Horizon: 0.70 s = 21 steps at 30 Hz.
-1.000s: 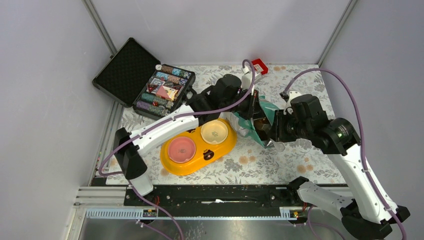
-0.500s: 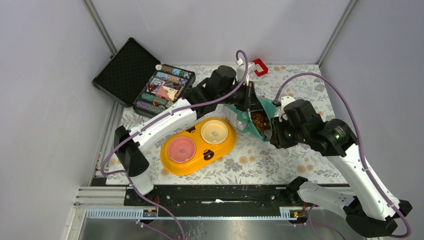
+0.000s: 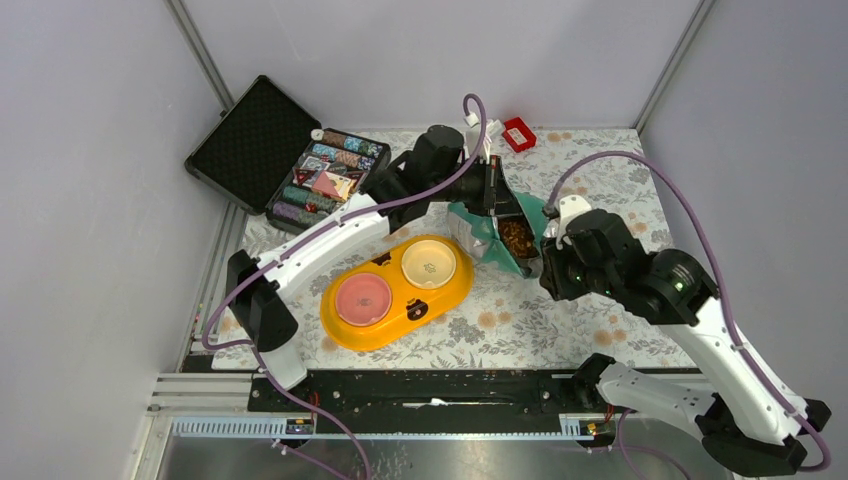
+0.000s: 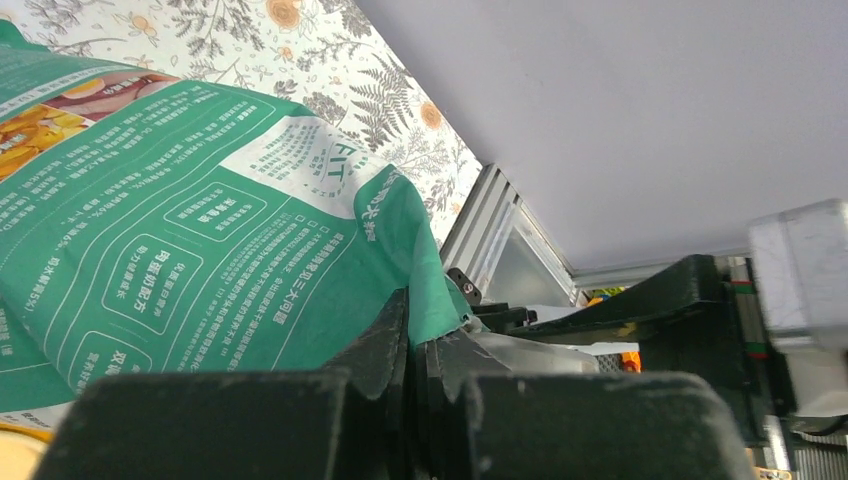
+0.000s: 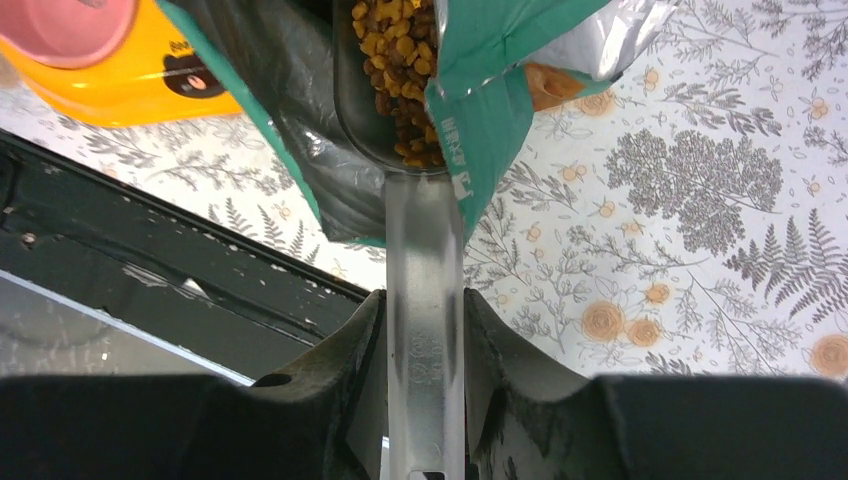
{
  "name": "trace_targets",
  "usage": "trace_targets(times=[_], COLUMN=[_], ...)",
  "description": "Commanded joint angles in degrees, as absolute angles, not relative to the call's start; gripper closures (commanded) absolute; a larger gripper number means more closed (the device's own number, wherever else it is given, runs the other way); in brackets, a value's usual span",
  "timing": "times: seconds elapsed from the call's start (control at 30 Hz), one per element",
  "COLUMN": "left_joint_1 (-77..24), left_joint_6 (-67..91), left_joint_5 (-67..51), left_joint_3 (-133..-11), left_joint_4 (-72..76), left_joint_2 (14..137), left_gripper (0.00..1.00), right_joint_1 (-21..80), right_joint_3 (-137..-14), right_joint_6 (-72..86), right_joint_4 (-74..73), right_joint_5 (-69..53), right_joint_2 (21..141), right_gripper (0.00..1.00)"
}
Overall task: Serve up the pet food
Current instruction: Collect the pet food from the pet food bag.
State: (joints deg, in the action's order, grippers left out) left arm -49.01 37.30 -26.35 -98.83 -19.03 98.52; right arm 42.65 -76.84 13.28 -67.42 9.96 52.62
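Teal pouch (image 4: pixel 200 220) rim pinched by left fingers (image 4: pixel 380 345); right fingers (image 5: pixel 355 360) clamp scoop (image 5: pixel 425 250) of kibble (image 5: pixel 400 40) inside.

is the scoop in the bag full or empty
Full: kibble fills the bowl of the scoop, which sits in the mouth of the open pouch.

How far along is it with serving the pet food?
Done: the pouch is open, its edge pinched by the left gripper. In hand: the right gripper holds a clear scoop, loaded with kibble, inside the pouch. Left: the pink bowl and cream bowl in the yellow feeder look empty.
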Motion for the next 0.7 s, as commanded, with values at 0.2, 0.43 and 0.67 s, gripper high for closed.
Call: trace_targets(times=[0.2, 0.43, 0.67], left_joint_1=[-48.6, -48.5, -47.7], left_joint_6=[41.0, 40.9, 40.9], left_joint_5=[-32.5, -32.7, -32.5], left_joint_3=[-100.5, -99.5, -100.2], left_joint_4=[-3.7, -3.7, -3.9], left_joint_2=[92.6, 92.0, 91.9], left_gripper=[1.0, 1.0, 1.0], right_joint_1=[44.1, 44.3, 44.4], right_joint_3=[-88.5, -80.0, -84.4], right_joint_6=[12.8, 13.1, 11.1], right_joint_4=[-72.2, -77.0, -72.3], right_joint_5=[15.0, 12.7, 13.3], right_joint_2=[55.5, 58.2, 53.6], right_gripper=[1.0, 1.0, 1.0])
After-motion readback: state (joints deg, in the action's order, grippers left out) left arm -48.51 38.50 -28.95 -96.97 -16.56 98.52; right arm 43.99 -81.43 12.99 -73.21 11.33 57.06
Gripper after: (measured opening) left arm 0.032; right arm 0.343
